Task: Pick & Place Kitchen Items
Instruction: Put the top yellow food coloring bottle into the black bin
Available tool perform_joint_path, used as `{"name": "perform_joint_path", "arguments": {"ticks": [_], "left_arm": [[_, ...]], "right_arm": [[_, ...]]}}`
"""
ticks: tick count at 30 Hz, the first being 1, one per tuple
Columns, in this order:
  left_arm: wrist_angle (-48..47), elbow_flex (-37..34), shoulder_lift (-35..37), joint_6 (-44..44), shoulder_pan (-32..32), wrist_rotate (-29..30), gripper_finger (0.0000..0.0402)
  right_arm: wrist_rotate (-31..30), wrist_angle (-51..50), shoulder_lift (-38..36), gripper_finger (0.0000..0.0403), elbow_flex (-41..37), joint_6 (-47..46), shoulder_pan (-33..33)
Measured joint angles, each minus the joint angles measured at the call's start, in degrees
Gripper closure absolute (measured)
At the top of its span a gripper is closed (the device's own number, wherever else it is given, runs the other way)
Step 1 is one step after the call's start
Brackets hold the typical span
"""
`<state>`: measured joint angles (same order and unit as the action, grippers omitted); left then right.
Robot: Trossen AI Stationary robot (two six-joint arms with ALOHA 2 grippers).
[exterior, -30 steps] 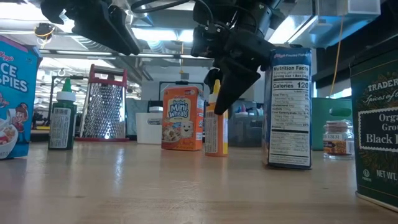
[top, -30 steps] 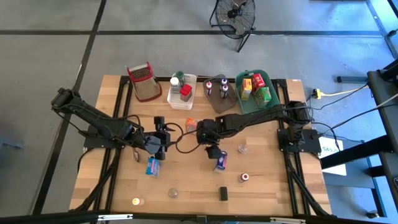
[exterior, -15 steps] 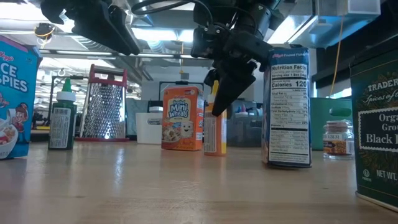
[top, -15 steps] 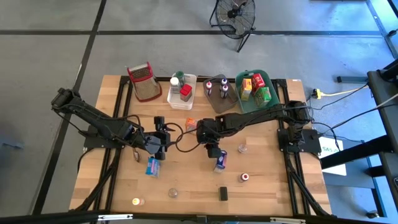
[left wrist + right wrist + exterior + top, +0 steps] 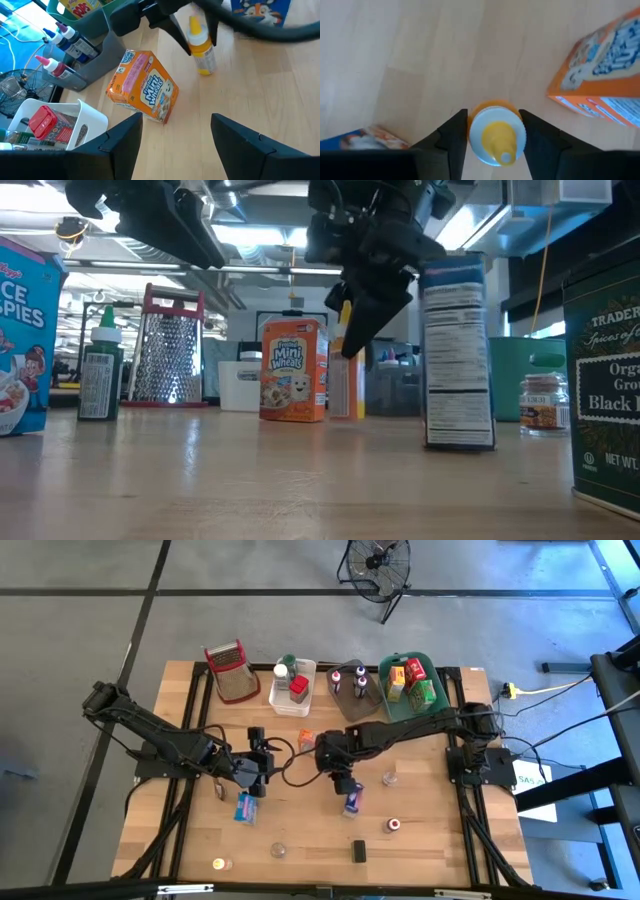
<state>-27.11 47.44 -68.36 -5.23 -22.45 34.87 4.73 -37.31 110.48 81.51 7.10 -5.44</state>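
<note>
Only the right wrist view settles the grasp: the right gripper (image 5: 493,131) has its fingers pressed on both sides of the yellow-capped bottle (image 5: 496,135), holding it mid-tabletop (image 5: 300,830). The left wrist view shows that bottle held upright just beside the tilted orange Mini Wheats box (image 5: 144,85). From above, the bottle is hidden under the right arm, while the left gripper (image 5: 258,768) hangs with jaws spread and empty near a blue cereal box (image 5: 246,806).
</note>
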Motion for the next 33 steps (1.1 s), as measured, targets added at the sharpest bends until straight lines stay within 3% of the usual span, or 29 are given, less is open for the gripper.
{"name": "perform_joint_path", "arguments": {"ticks": [9,21,29,33], "left_arm": [[-0.04,0.0,0.0,0.0,-0.01,-0.02,0.0171],[-0.04,0.0,0.0,-0.2,-0.01,-0.04,0.0171],[-0.04,0.0,0.0,-0.22,-0.01,-3.42,0.017],[-0.06,0.0,0.0,-0.22,-0.01,-4.7,0.017]], "right_arm": [[-3.45,-5.48,0.0,0.0243,4.7,1.26,-2.18],[-19.42,-36.05,0.0,0.0243,22.56,-4.59,-4.04],[-21.12,-42.36,-4.23,0.0243,28.55,-1.35,2.65],[-17.56,-41.64,-7.78,0.0243,28.59,0.75,9.6]]}}
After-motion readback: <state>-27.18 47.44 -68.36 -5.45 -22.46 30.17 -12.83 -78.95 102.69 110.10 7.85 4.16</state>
